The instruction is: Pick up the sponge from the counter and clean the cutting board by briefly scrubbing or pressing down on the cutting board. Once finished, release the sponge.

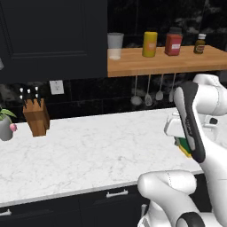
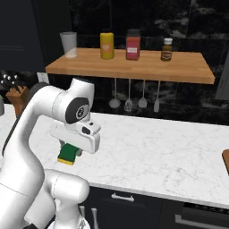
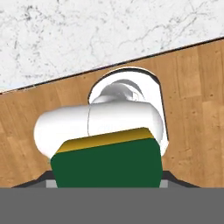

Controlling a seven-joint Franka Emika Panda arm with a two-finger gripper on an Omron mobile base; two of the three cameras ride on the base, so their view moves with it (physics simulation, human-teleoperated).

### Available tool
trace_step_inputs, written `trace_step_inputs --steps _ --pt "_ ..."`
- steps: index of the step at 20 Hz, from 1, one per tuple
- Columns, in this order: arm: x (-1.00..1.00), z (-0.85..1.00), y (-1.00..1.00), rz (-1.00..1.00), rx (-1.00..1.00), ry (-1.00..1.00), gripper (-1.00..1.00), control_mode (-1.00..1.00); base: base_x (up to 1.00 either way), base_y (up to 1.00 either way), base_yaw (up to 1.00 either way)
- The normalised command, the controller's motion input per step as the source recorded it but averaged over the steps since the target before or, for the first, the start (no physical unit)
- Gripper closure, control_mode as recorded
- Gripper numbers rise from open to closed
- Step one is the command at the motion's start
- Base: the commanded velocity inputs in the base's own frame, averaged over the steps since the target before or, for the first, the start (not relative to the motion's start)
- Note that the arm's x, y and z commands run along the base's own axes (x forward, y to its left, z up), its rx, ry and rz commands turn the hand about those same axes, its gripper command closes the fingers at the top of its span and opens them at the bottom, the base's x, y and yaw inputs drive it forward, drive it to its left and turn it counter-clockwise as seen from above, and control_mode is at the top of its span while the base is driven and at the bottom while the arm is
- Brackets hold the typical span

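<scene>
The sponge (image 1: 183, 146) (image 2: 68, 154), dark green over yellow foam, hangs in the air above the front edge of the white marble counter (image 1: 88, 146) (image 2: 156, 147). My gripper (image 1: 181, 142) (image 2: 70, 150) is shut on it. In the hand view the sponge (image 3: 107, 162) fills the lower middle, green face toward the camera and the yellow layer along its top, and it hides the fingertips. A brown sliver of the cutting board (image 2: 226, 162) lies on the counter at the far right edge of the right base view, well away from the gripper.
A wooden wall shelf (image 1: 164, 60) (image 2: 134, 67) carries a glass, a yellow bottle, a red jar and a small brown bottle, with ladles hanging beneath. A knife block (image 1: 36, 116) and a potted plant (image 1: 6, 125) stand far left. Dark drawers sit below the counter.
</scene>
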Motion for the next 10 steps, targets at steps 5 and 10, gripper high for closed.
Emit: trace_step_inputs --steps 5,10 --pt "-0.39 0.23 0.0 -0.03 0.0 0.0 1.0 -1.0 0.0 0.0 0.0" --pt "-0.42 0.09 0.0 -0.01 0.0 -0.01 1.0 -1.0 0.0 0.0 0.0"
